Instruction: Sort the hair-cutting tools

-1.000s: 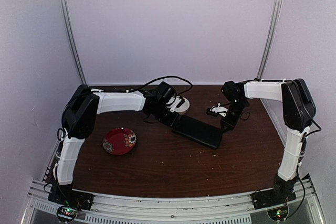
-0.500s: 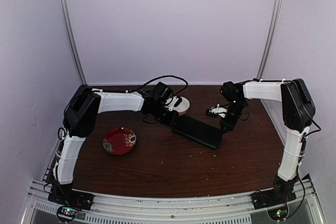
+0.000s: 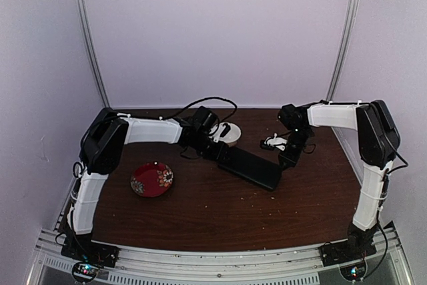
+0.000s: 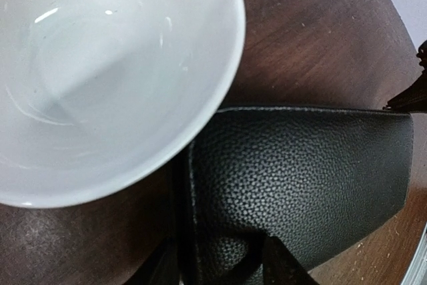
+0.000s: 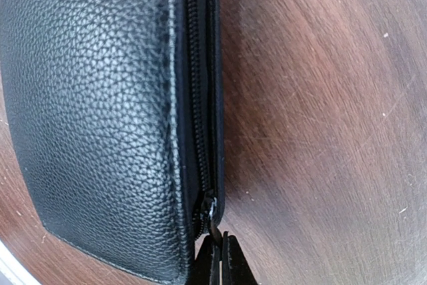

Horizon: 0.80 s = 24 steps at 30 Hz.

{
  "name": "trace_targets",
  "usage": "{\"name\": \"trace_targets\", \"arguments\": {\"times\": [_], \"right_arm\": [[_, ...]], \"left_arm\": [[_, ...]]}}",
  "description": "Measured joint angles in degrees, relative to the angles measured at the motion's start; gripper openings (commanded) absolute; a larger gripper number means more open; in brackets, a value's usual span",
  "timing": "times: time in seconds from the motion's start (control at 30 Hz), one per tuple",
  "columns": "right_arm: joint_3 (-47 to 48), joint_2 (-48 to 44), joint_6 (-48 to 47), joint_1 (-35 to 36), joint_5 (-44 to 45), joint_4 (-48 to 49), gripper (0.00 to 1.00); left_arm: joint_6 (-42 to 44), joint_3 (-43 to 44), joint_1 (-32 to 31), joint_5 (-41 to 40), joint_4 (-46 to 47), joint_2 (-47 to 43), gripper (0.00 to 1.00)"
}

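Right pincer point(image 5: 217, 259) is pinched shut on the zipper pull point(image 5: 211, 215) at one corner of the black, leather-grain case point(image 5: 93, 98), its two fingertips pressed together where the zipper track ends. Left pincer point(image 4: 220, 268) works at the opposite end of the case, its dark fingers point(image 4: 281, 263) standing apart with the case's stitched edge between them; whether they press on it cannot be told. A white bowl point(image 4: 100, 65) sits just beside that end, its rim overlapping the case's corner in the left wrist view. Seen from above, the case lies diagonally on the dark wooden table point(image 3: 220, 211), stretched between the two arms toward the far side. A red patterned plate point(image 3: 152, 179) rests well apart from it, near the left arm. Where the hair-cutting tools lie cannot be told: none can be made out in any view.
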Motion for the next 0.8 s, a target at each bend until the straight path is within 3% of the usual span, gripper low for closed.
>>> {"name": "trace_targets", "arguments": {"times": [0.27, 0.47, 0.8], "right_arm": [[0.00, 0.33, -0.20, 0.26, 0.31, 0.00, 0.00], [0.00, 0.57, -0.28, 0.37, 0.33, 0.59, 0.00], [-4.61, -2.10, -2.23, 1.53, 0.33, 3.98, 0.00]], "left_arm": [[-0.81, 1.22, 0.79, 5.31, 1.07, 1.25, 0.00], [-3.85, -5.95, 1.05, 6.47, 6.51, -2.16, 0.00], [-10.97, -21.97, -0.15, 1.73, 12.35, -12.41, 0.00]]}}
